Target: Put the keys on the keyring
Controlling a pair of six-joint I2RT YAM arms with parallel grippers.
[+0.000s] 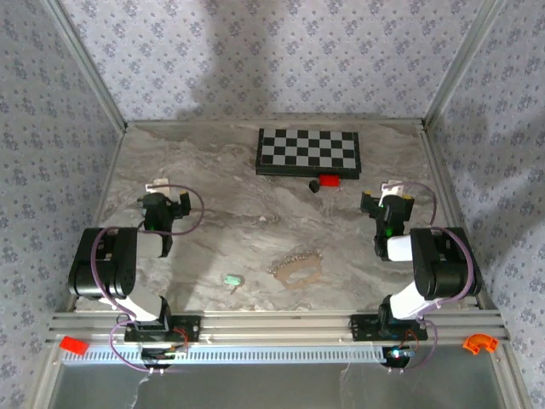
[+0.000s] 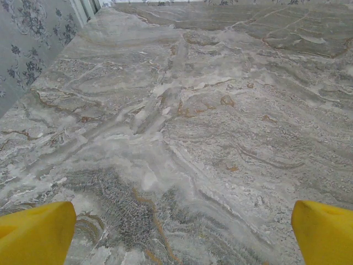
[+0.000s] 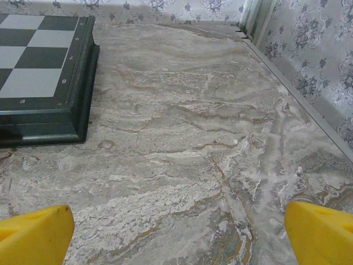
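A tiny key [image 1: 231,279] with a mint-green head lies on the marble table near the front, left of centre. To its right lies the keyring [image 1: 295,267], a floppy loop of tan beaded chain, apart from the key. My left gripper [image 1: 163,189] hovers at the left side, well behind the key. Its yellow fingertips [image 2: 36,232] stand wide apart over bare marble: open and empty. My right gripper [image 1: 389,194] is at the right side, beyond the chain. Its yellow fingertips [image 3: 34,234] are also spread wide, open with nothing between them.
A checkerboard [image 1: 308,151] lies at the back centre, its corner [image 3: 41,72] at the left of the right wrist view. A small black block [image 1: 314,185] and a red block [image 1: 329,179] sit before it. Metal frame rails and patterned walls enclose the table [image 1: 221,230].
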